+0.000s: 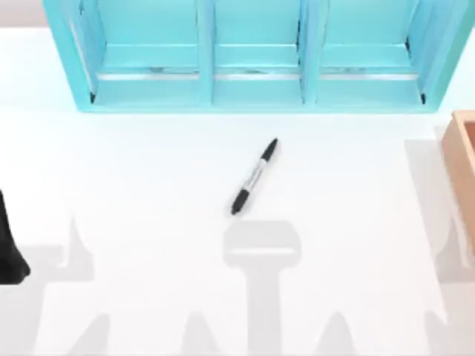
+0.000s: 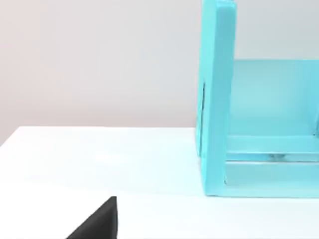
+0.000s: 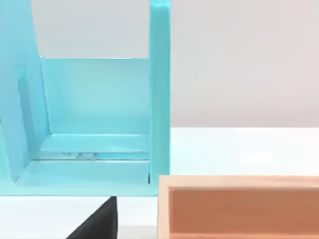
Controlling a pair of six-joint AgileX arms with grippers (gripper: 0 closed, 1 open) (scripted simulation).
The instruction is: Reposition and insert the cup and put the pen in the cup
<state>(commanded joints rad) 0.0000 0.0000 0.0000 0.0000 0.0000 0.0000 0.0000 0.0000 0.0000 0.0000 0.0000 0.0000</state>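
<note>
Nothing is in hand yet; the task looks unstarted. The slim black marker pen with a grey-white labelled barrel [image 1: 254, 176] lies flat on the white table [image 1: 148, 185], about the middle, pointing diagonally toward the large turquoise shelf unit [image 1: 252, 89] at the far edge, and well apart from it. I see no cup anywhere on the table, so the first call is to find it before the pen can go anywhere.

The left arm [image 1: 9, 248] sits at the table's left edge, a dark shape, far from the pen. A black corner shows low in each wrist view; I cannot tell whether either pincer is open or closed.

A light wooden box [image 1: 464, 174] stands at the right edge, just beside the shelf's end. Nothing crowds the pen.
</note>
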